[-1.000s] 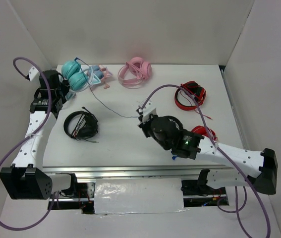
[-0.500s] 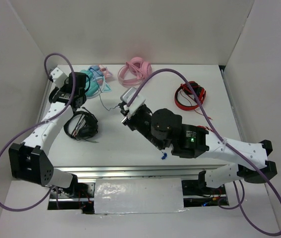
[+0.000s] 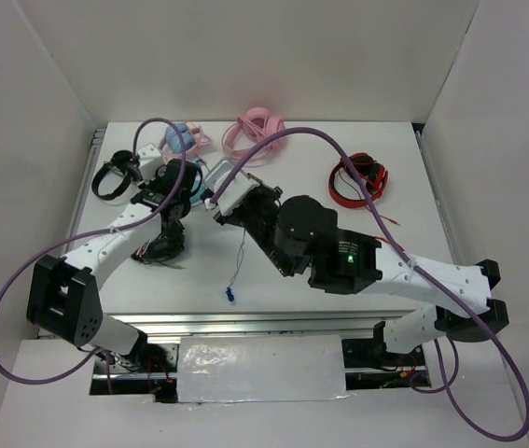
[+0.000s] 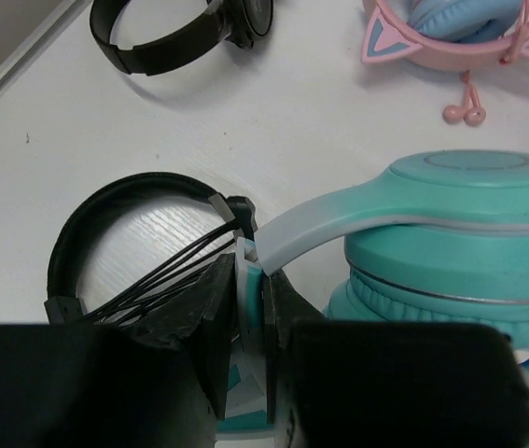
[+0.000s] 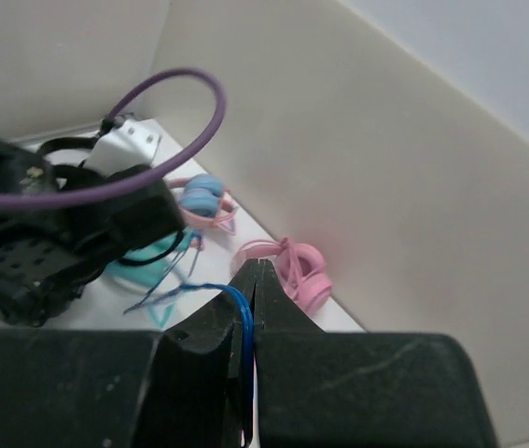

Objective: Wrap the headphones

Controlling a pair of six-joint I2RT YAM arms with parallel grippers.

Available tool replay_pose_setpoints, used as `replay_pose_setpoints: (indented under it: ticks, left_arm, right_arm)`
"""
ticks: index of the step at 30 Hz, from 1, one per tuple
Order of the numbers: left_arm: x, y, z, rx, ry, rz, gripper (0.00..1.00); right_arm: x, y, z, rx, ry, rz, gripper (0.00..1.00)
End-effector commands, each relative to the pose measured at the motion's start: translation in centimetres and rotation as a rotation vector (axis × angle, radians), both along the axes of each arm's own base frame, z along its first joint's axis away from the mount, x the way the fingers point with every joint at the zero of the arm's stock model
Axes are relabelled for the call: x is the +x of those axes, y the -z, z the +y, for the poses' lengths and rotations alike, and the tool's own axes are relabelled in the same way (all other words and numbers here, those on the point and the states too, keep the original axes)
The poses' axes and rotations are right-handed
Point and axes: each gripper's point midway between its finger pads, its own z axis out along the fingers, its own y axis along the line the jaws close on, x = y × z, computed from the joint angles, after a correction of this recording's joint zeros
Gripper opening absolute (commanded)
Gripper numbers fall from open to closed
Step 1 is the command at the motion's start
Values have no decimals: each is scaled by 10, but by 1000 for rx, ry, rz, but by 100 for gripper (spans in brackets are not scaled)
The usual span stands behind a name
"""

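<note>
Headphones (image 4: 451,252) with smooth round teal cups: your left fingers (image 4: 210,327) pinched their pale curved band (image 4: 357,210), your right fingers (image 5: 287,317) gripped the thin blue cable (image 5: 246,355).

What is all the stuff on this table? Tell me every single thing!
headphones: one, teal, pale headband in the left gripper
cable: one, dark blue, hanging from the right gripper
cat-ear pair: one, pink with blue cups, back left
pink pair: one, back middle
earbuds: pink, beside the cat-ear pair
red pair: one, back right
black pair: one, far left
wired black pair: one, under the left arm
table: one, white
left gripper: shut on the headband
right gripper: shut on the cable
</note>
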Motion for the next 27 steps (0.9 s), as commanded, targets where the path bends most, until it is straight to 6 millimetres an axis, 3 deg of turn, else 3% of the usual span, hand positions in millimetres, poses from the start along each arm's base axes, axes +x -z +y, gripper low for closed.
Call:
replay_pose_setpoints:
  ticks: [1,2,4,5,11,12,18,19,20,22,23,26,27]
  left_arm:
    - [3,-37,-11,55,52,-132,0]
    - [-2,-27,-13,77,72,-108,0]
    - [-5,-31,-24,80,130,-137,0]
    - [-10,-22,-27,87,158,-123,0]
    - [-27,-36,-65,76,410,-223,0]
    - [-33,-46,-74,74,459,-250,0]
    - [-66,-50,-113,127,745,-282,0]
    - [-70,-50,-116,143,775,-277,0]
    - [-74,-47,-117,143,789,-275,0]
    - [-84,-53,-120,140,814,-294,0]
    - [-87,-55,-120,135,822,-302,0]
    - [-99,-64,-125,113,876,-346,0]
    - [-103,-70,-124,99,878,-371,0]
  right_arm:
    - [17,-45,-29,96,96,-70,0]
    - [20,-47,-33,105,103,-71,0]
    - [31,-55,-47,121,131,-75,0]
    - [33,-58,-49,136,125,-74,0]
    - [58,-70,-80,139,178,-104,0]
    - [62,-69,-84,131,184,-107,0]
    - [94,-68,-110,116,190,-116,0]
    - [97,-62,-102,111,130,-85,0]
    - [109,-63,-115,121,159,-75,0]
    - [118,-64,-121,142,146,-61,0]
    - [131,-61,-135,150,181,-58,0]
    - [144,-54,-142,173,156,-21,0]
    - [153,-51,-153,173,181,-12,0]
